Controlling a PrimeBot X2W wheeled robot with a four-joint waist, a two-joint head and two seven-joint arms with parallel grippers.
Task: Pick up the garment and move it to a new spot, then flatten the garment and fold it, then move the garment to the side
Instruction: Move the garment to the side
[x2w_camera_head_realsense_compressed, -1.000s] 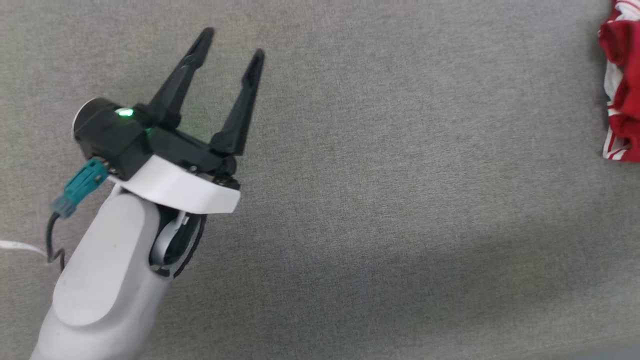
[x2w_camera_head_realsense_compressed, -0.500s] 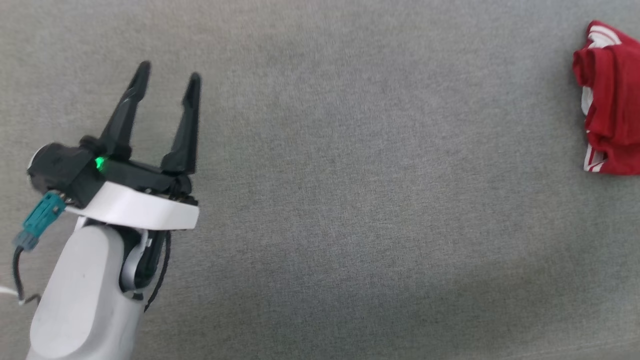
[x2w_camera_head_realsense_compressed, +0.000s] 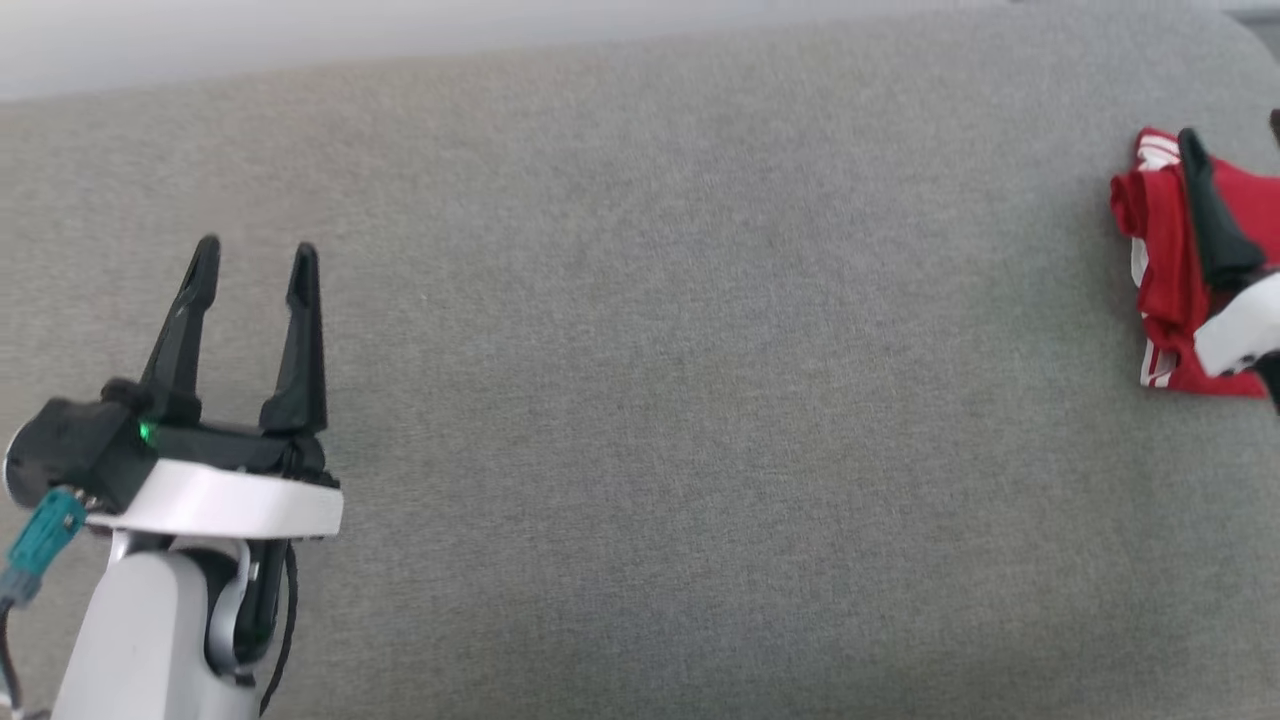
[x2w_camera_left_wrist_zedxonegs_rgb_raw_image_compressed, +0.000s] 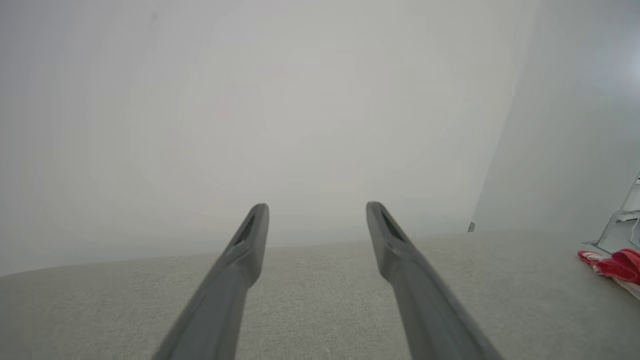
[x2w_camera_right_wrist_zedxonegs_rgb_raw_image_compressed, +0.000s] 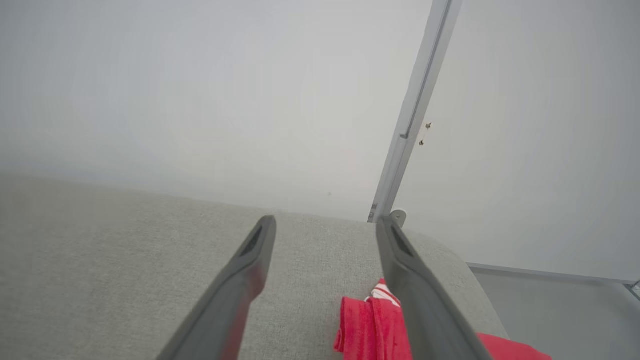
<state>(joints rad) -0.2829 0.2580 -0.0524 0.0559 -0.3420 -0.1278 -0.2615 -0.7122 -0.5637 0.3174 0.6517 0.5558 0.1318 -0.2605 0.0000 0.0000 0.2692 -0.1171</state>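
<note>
both tools spread, garment folded at the right end of the tabletop

the garment (x2w_camera_head_realsense_compressed: 1160, 230) lies folded in a small red packet near the far right corner of the tabletop (x2w_camera_head_realsense_compressed: 700, 400), which is covered in grey woven fabric and rounded at that corner. white stripes show along the packet's left and lower edges; the chest print cannot be made out (the folds hide it)

the left tool (x2w_camera_head_realsense_compressed: 256, 250) hangs over the left side of the tabletop, well apart from the garment. its two dark fingers point away from the robot and stand wide apart with nothing between them. a green light (x2w_camera_head_realsense_compressed: 147, 432) glows on its black body, a teal connector (x2w_camera_head_realsense_compressed: 40, 545) sticks out at its left, and the pale forearm (x2w_camera_head_realsense_compressed: 150, 640) runs down to the bottom edge. in the left wrist view the fingers frame bare grey fabric and a pale wall (x2w_camera_left_wrist_zedxonegs_rgb_raw_image_compressed: 300, 100), with the garment far off at the right edge

the right tool (x2w_camera_head_realsense_compressed: 1232, 128) shows at the right edge of the head view, one dark finger lying across the red packet. its own wrist view shows both fingers spread wide, gripping nothing. the garment sits low in that view, partly behind the finger on that view's right and reaching into the gap. whether that finger touches the cloth cannot be told. beyond the tabletop's edge a metal strip (x2w_camera_right_wrist_zedxonegs_rgb_raw_image_compressed: 415, 110) runs up the wall
</note>
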